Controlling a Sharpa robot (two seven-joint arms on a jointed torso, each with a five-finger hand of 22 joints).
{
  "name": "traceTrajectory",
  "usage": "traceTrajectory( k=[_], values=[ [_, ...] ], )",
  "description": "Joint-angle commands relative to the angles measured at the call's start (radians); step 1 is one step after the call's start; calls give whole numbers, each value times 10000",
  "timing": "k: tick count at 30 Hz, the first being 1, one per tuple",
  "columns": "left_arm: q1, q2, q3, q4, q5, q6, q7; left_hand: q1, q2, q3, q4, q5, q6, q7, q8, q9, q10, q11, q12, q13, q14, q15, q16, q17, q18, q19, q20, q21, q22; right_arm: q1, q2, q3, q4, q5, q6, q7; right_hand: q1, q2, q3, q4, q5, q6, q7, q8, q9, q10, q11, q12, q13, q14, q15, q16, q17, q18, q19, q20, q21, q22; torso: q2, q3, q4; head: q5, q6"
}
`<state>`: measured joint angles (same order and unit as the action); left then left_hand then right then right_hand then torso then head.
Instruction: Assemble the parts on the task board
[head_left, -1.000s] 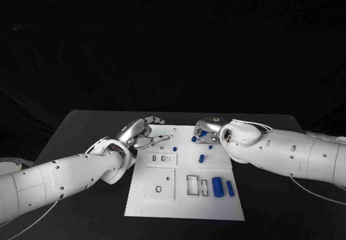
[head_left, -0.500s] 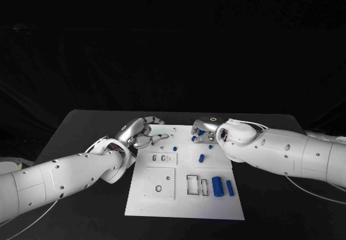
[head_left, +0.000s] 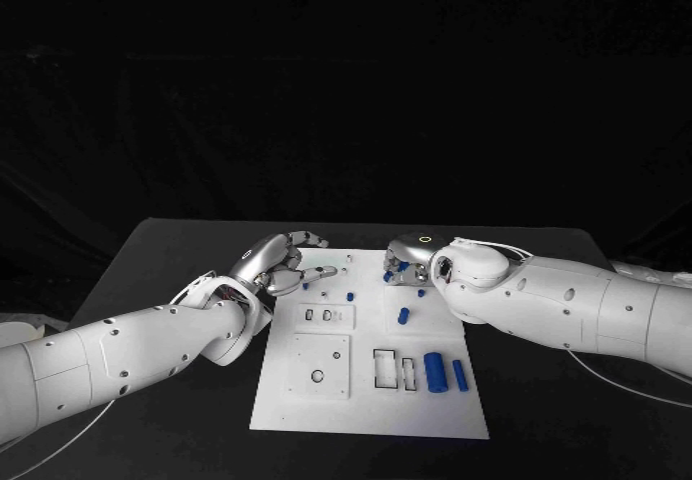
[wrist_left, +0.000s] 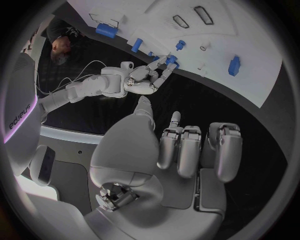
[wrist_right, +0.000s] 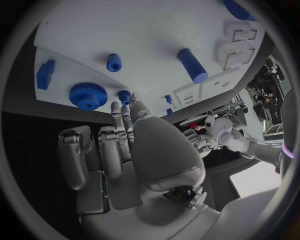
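White task board (head_left: 310, 400) lies mid-frame on the black worktop (head_left: 173, 250) in the head view, blue parts (head_left: 434, 373) scattered over its right half and far end. Left robot hand (head_left: 289, 262) hovers at the board's upper left edge, fingers loosely spread, holding nothing. Right robot hand (head_left: 405, 262) sits at the board's upper right among small blue pieces; its grip cannot be told.

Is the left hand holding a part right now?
No. The left hand is empty, its fingers curled in with nothing between them, off the board.
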<state>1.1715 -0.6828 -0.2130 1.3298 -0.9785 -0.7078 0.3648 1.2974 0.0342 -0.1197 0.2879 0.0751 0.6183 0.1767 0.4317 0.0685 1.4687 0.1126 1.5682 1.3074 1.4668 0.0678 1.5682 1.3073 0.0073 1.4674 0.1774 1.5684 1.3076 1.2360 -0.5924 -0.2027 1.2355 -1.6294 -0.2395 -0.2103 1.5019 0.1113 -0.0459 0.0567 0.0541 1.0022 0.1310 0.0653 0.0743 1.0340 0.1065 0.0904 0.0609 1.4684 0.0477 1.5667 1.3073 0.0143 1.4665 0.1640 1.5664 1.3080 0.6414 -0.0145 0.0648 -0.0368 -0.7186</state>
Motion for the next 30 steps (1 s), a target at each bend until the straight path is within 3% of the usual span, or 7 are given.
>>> traceTrajectory(
  k=[1, 7, 12, 20, 30],
  values=[
    [11, -19, 8, 34, -48, -103, -17, 109, 7, -58, 11, 60, 100, 89, -49, 8, 1021, 66, 26, 2634, 1040, 54, 26, 2635, -73, 1034, 70, 24, 2632, -50, 104, 1, -93, -189, 235, -256, 45, 57, 67, -4, -15, 58, -16, 40, -8, 95, 7, -50, 9, 1024, -67, 41, 2635, -143, 1043, -80, 44, 2628, -2, 1, -5, -31, -14],
    [12, -56, 8, 66, 62, -97, -17, 109, 7, -77, 20, 66, 128, 89, -62, 8, 1021, 65, 26, 2634, 1040, 56, 26, 2635, -73, 1034, 73, 24, 2632, -124, 201, 1, -173, -196, 294, -444, 55, 67, 90, -6, -11, 54, -9, 30, -13, 94, 2, -78, 5, 1024, -80, 41, 2635, -143, 1043, -96, 44, 2628, 13, 2, 24, -55, -10],
    [12, -75, 8, 96, 109, -99, -18, 106, 9, -91, 25, 71, 149, 87, -71, 8, 1021, 65, 26, 2634, 1040, 57, 26, 2635, -73, 1034, 75, 24, 2632, -150, 248, 1, -198, -197, 378, -571, 75, 88, 134, -10, -7, 39, 8, 11, -24, 124, -14, -109, 5, 1024, -99, 41, 2635, -143, 1043, -119, 44, 2628, -7, -1, -6, -42, -29],
    [12, -80, 8, 95, 122, -109, -18, 107, 15, -116, 28, 80, 200, 82, -88, 9, 1021, 63, 26, 2634, 1040, 57, 26, 2635, -73, 1034, 79, 24, 2632, -159, 294, 1, -209, -212, 506, -672, 136, 127, 275, -21, -5, 70, 16, 6, -33, 340, -90, -155, 8, 1024, -193, 41, 2635, -143, 1043, -206, 44, 2628, -7, 6, -2, -27, -57],
    [12, -79, 8, 84, 123, -103, -36, 111, 23, -135, 28, 85, 240, 78, -103, 10, 1021, 60, 26, 2634, 1040, 57, 26, 2635, -73, 1034, 82, 24, 2632, -176, 278, 1, -202, -250, 427, -762, 89, -86, 320, 12, -13, -131, 38, -42, -77, 585, -144, -240, -1, 1024, -290, 41, 2635, -143, 1043, -320, 44, 2628, -4, 5, -1, -18, -67]
  ],
)
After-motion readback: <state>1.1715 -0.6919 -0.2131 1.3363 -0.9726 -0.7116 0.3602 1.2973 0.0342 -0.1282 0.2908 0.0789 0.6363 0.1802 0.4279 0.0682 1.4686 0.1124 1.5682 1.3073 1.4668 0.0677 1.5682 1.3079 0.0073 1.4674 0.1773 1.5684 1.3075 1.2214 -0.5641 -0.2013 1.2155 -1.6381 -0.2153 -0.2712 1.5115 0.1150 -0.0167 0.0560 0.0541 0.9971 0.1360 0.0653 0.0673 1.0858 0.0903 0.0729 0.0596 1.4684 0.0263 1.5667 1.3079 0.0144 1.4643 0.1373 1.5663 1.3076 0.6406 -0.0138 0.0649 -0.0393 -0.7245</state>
